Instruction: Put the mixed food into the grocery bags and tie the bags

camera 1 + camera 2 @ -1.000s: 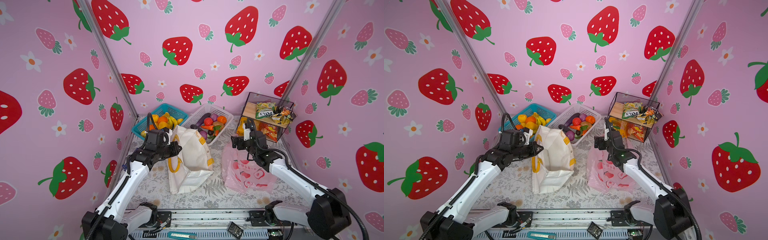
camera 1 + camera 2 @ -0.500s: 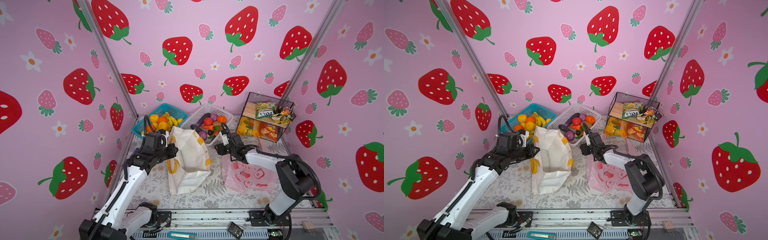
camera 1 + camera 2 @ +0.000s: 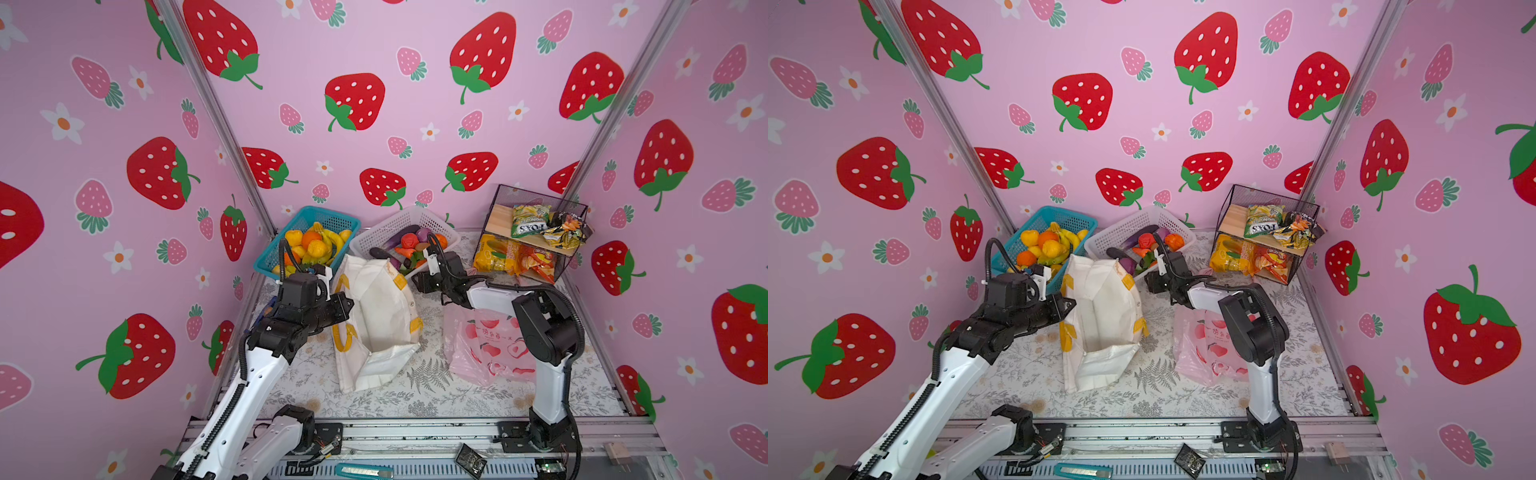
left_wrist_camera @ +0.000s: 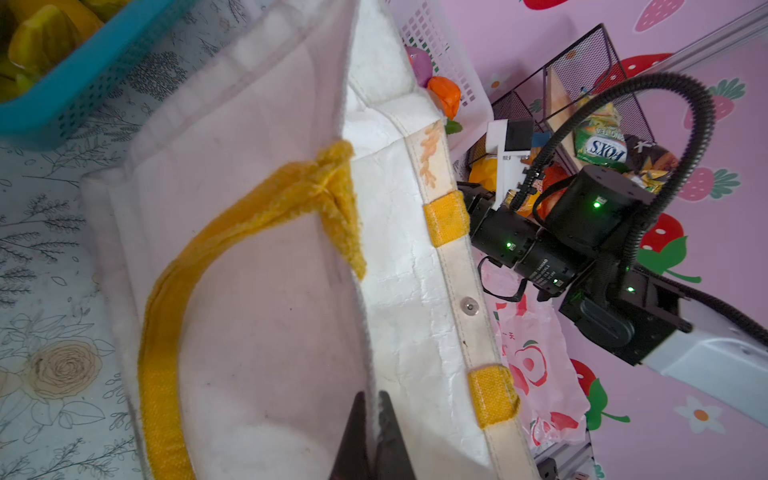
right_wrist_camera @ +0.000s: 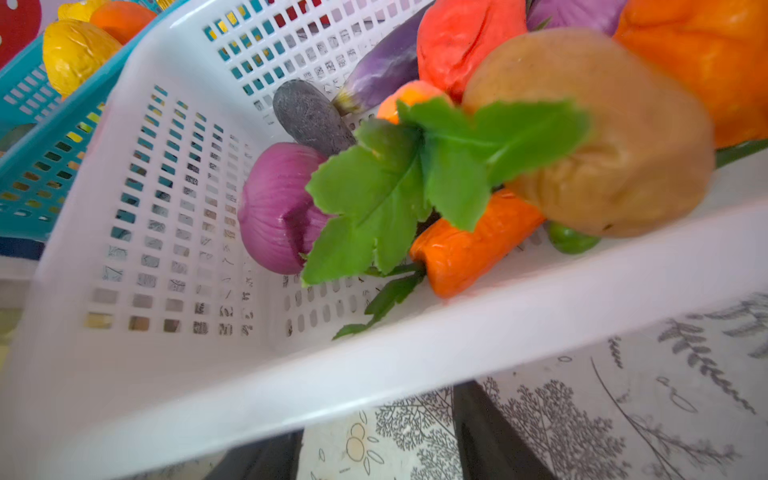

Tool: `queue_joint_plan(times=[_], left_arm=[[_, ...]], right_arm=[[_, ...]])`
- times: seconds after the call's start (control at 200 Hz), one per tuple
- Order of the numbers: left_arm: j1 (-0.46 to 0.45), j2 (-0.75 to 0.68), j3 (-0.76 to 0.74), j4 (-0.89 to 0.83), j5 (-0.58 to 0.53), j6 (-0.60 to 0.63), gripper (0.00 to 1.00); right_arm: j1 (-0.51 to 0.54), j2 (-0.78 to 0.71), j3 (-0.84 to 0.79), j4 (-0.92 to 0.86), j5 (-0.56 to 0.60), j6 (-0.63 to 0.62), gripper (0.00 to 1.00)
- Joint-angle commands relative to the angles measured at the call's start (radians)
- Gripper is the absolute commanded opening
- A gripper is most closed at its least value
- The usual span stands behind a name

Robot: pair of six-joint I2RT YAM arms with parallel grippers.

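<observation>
Toy vegetables lie heaped in a white plastic mesh basket (image 5: 166, 124): a purple onion (image 5: 274, 208), a brown potato (image 5: 602, 137), an orange carrot (image 5: 469, 245) with green leaves, a purple aubergine (image 5: 382, 70) and a red tomato (image 5: 461, 37). A blue plastic mesh basket (image 3: 309, 216) beside it holds yellow and orange fruit, and a black wire rack (image 3: 536, 199) holds crinkly snack packets (image 3: 530, 220). The tall white fabric tote (image 3: 382, 307) with yellow handles stands open-mouthed between the arms; the thin pink plastic bag (image 3: 486, 349) lies under the right arm. The right gripper (image 5: 374, 440) sits just outside the white basket's near rim, with the vegetables just beyond it. Its jaws are partly apart with only tablecloth between them; whether they touch the rim cannot be told. The left gripper (image 4: 371, 399) is pinched tight on the tote's rim.
</observation>
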Motion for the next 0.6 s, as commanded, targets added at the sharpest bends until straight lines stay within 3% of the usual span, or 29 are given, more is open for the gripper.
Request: queue_joint_plan(times=[0.0,0.15,0.29,0.45,0.595], left_arm=[[0.003,-0.009,-0.023,0.090,0.090,-0.076,0.00],[0.004,0.002,-0.009,0.098,0.100,-0.072,0.00],[0.010,0.023,0.021,0.069,0.096,-0.053,0.00],[0.001,-0.006,0.086,0.085,0.232,-0.100,0.00],[-0.013,-0.037,0.193,-0.016,0.335,-0.027,0.00]], right_arm=[[-0.009,-0.059,0.009,0.031,-0.013,-0.019,0.63],[-0.070,-0.183,-0.084,-0.065,0.007,-0.072,0.70],[-0.176,-0.395,-0.224,-0.123,0.028,-0.096,0.73],[-0.268,-0.599,-0.231,-0.254,0.076,-0.159,0.77],[-0.313,-0.671,-0.175,-0.332,0.146,-0.185,0.79]])
